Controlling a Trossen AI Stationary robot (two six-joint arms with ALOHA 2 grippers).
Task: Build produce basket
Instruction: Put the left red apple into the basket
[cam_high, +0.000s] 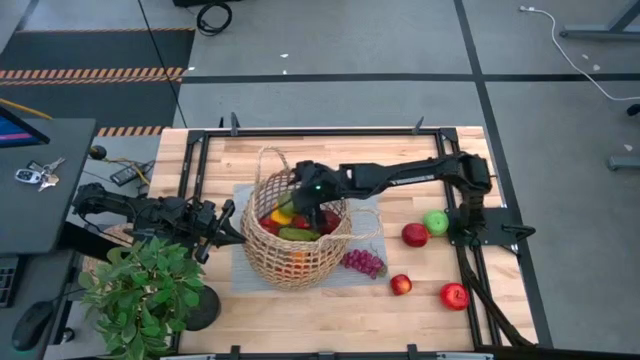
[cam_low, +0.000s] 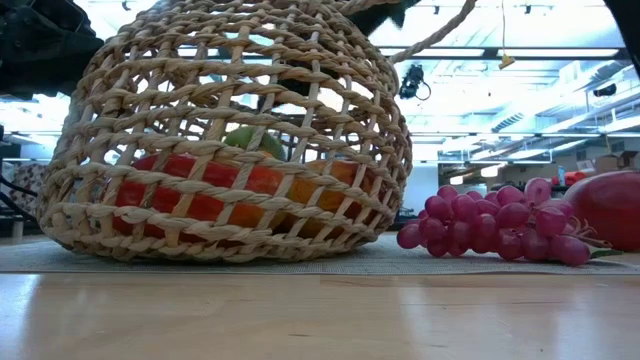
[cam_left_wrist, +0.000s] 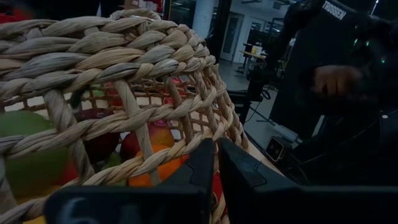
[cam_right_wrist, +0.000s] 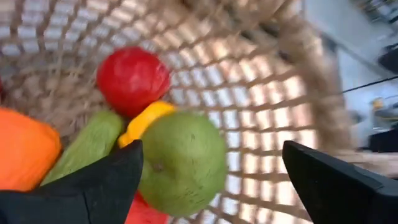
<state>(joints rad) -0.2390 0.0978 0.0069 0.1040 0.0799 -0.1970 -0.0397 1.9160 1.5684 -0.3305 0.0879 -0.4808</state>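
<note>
The tan wicker basket (cam_high: 295, 240) stands on a grey mat (cam_high: 245, 270) at mid-table. Inside it lie a red apple (cam_right_wrist: 132, 79), a yellow fruit (cam_right_wrist: 148, 119), an orange one (cam_right_wrist: 22, 149) and a long green one (cam_right_wrist: 90, 146). My right gripper (cam_right_wrist: 211, 180) reaches down into the basket (cam_high: 305, 203) from the table's right and is open. A round green fruit (cam_right_wrist: 183, 158) sits between its fingers on the pile. My left gripper (cam_left_wrist: 216, 171) is shut, level, at the basket's left wall (cam_high: 228, 228). My right gripper's fingers stand on either side of the green fruit. One finger (cam_right_wrist: 99, 180) is close against its side, and I cannot tell whether it touches. My left gripper's shut fingertips are right at the basket's woven wall (cam_left_wrist: 180, 146); whether they touch it cannot be told.
Purple grapes (cam_high: 363, 262) lie on the mat right of the basket. Further right lie a green fruit (cam_high: 435, 222) and three red fruits (cam_high: 415, 235), (cam_high: 400, 284), (cam_high: 454, 295). A leafy potted plant (cam_high: 140, 290) stands at the near left corner.
</note>
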